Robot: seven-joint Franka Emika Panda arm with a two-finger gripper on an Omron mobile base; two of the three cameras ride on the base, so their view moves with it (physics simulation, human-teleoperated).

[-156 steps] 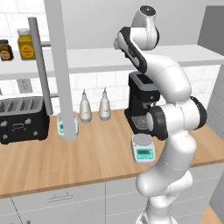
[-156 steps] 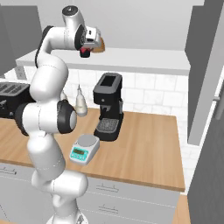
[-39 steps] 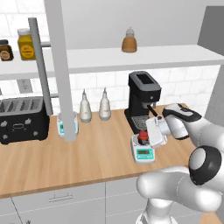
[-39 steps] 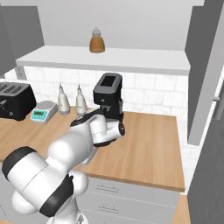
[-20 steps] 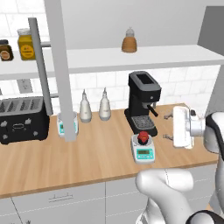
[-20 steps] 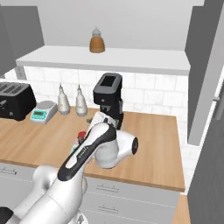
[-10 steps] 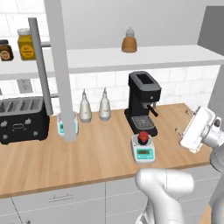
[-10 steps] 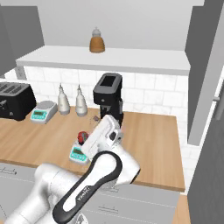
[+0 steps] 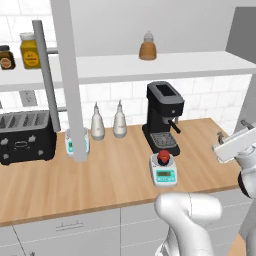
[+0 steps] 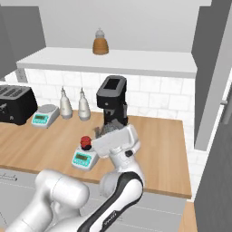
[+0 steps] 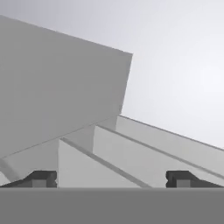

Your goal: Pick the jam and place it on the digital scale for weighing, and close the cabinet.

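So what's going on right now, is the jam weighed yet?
Gripper open, empty. Jam sits on the scale by the coffee machine. Cabinet door open, nothing blocking it.

Rendered home kitchen, wooden countertop (image 9: pixel 110 175) against white tiled wall (image 9: pixel 200 95), black espresso machine (image 9: pixel 161 115), black toaster (image 9: pixel 25 136), grey wall cabinet (image 10: pixel 213 68), drawers (image 9: pixel 65 232) below

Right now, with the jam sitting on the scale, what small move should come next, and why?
Probably swing the open claw toward the cabinet door. The jam already stands on the digital scale and the fingers hold nothing, while the door stands edge-on, open, so closing it is what remains.
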